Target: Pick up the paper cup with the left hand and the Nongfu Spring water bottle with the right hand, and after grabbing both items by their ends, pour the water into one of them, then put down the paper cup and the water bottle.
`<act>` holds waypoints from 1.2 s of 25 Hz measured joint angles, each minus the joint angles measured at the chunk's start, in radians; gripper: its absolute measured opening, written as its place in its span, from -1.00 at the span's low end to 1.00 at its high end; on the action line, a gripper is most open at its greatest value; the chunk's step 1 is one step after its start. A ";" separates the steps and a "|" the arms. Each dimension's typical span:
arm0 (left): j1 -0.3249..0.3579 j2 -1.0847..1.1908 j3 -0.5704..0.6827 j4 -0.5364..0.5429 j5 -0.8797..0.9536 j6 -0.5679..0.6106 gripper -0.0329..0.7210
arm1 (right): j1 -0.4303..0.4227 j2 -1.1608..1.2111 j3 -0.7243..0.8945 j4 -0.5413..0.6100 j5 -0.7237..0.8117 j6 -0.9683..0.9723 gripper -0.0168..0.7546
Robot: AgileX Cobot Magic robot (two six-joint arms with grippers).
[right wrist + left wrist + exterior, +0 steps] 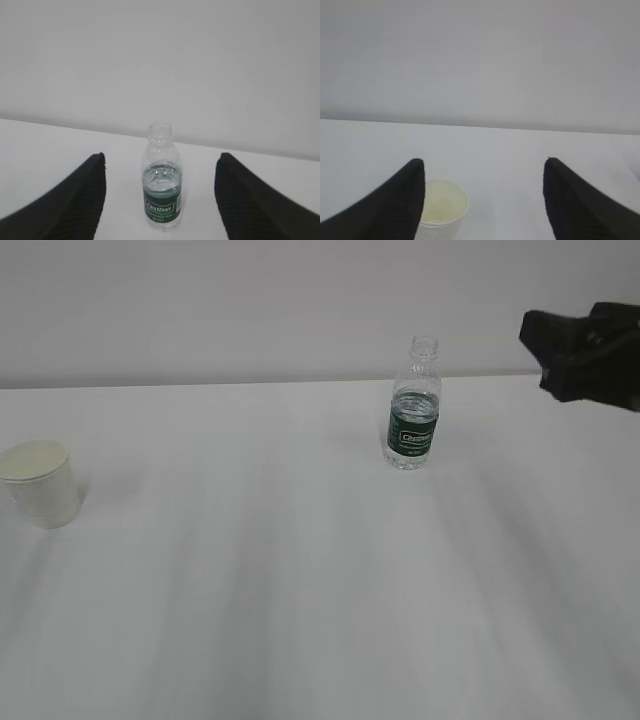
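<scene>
The paper cup (38,483) stands upright at the table's far left, pale cream and empty inside. In the left wrist view the paper cup (442,207) sits low, just beside the left finger (395,205), which hides part of its side. My left gripper (484,161) is open and holds nothing. The C'estbon water bottle (414,405) stands upright and capless at centre right, with water (162,176) up to just above its green label. My right gripper (161,155) is open, and the bottle (162,200) stands ahead, centred between its fingers and apart from them.
The black right arm (585,352) reaches in from the upper right edge, to the right of the bottle. The white table (300,590) ends at a plain grey wall (250,300) behind. The left arm is out of the exterior view.
</scene>
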 joint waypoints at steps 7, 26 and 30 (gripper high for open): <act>0.000 0.071 0.076 0.000 -0.160 0.000 0.48 | 0.000 0.096 0.074 -0.023 -0.140 0.032 0.39; 0.000 0.345 0.090 0.041 -0.300 0.000 0.45 | 0.000 0.428 0.147 -0.079 -0.563 0.079 0.39; 0.000 0.406 0.115 0.043 -0.403 0.000 0.45 | 0.000 0.487 0.147 -0.079 -0.611 0.081 0.39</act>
